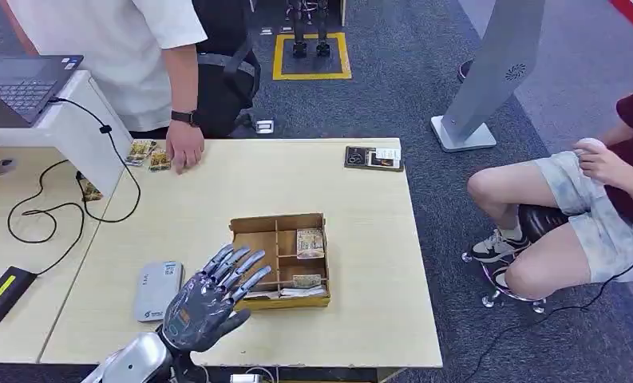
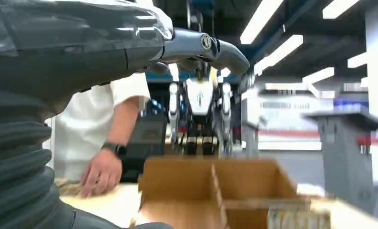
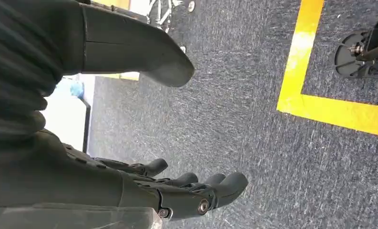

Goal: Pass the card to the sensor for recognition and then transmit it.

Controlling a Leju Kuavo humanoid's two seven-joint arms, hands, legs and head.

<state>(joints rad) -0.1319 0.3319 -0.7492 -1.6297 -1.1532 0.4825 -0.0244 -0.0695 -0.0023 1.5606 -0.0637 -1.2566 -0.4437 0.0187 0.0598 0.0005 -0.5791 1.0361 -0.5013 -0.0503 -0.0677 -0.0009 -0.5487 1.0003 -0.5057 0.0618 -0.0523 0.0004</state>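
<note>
Fingers spread and empty, the left hand [image 1: 209,299] is poised beside the divided box [image 1: 281,259] for a card [image 1: 310,242]; the right hand [image 3: 177,191] hangs loose, nothing held.

The left hand [image 1: 209,302] overlaps the near left corner of the divided cardboard box [image 1: 279,225], hiding part of that compartment. The printing on the cards [image 1: 310,242] in the box is too small to read. In the left wrist view the box [image 2: 215,183] and the cards [image 2: 296,220] inside it are blurred, and the picture's edge cuts them off. A standing person [image 1: 129,48] is cut off above the chest, and a seated person [image 1: 592,199] by the side edge.
</note>
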